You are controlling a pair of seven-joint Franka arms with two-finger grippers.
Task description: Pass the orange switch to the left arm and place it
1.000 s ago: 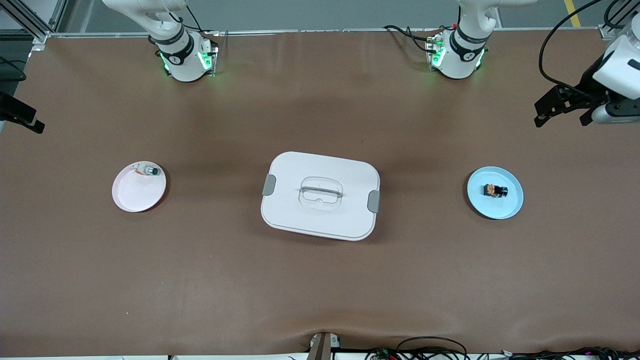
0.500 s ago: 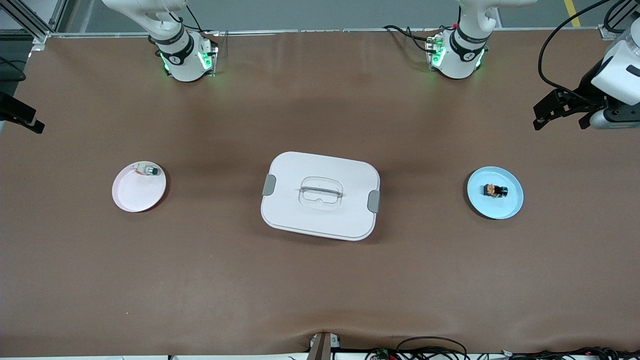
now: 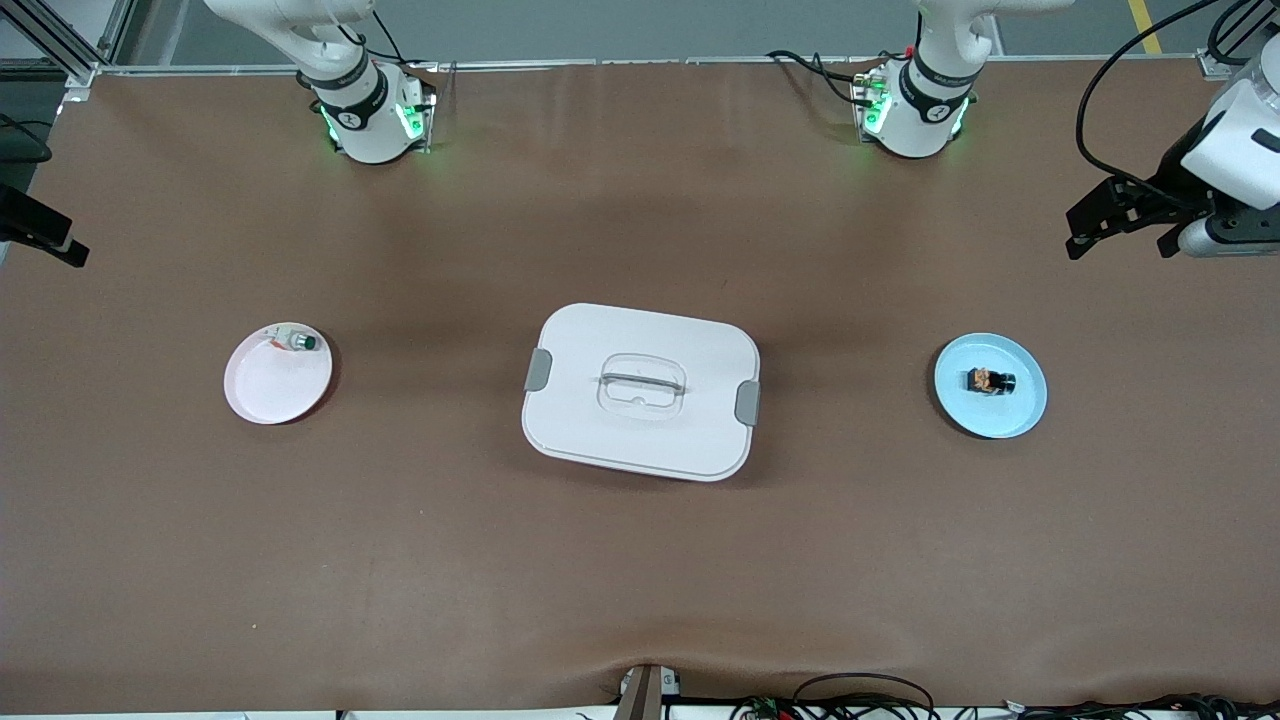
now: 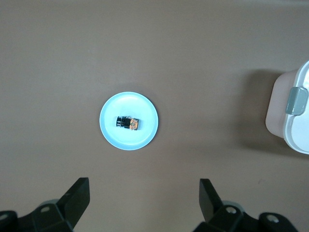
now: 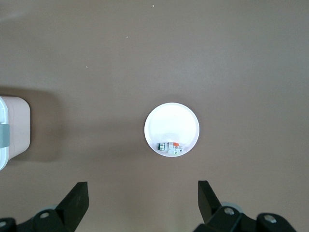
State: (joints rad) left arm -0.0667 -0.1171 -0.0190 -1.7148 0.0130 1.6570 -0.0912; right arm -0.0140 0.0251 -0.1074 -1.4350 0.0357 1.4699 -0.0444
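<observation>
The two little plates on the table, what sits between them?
In the front view, the box sits between the pink plate and the light-blue plate, with bare brown table either side.

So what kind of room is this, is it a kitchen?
Probably not a kitchen; it looks like a robot lab. Two white robot arms are bolted to a brown table, cables trail along its edge, and a white box sits between two small plates holding tiny switches.

The box (image 3: pixel 641 391) stood mid-table as sole tall obstacle between pink plate (image 3: pixel 277 374) and blue plate (image 3: pixel 990 386); bare brown table (image 3: pixel 640 580) surrounded it.
</observation>
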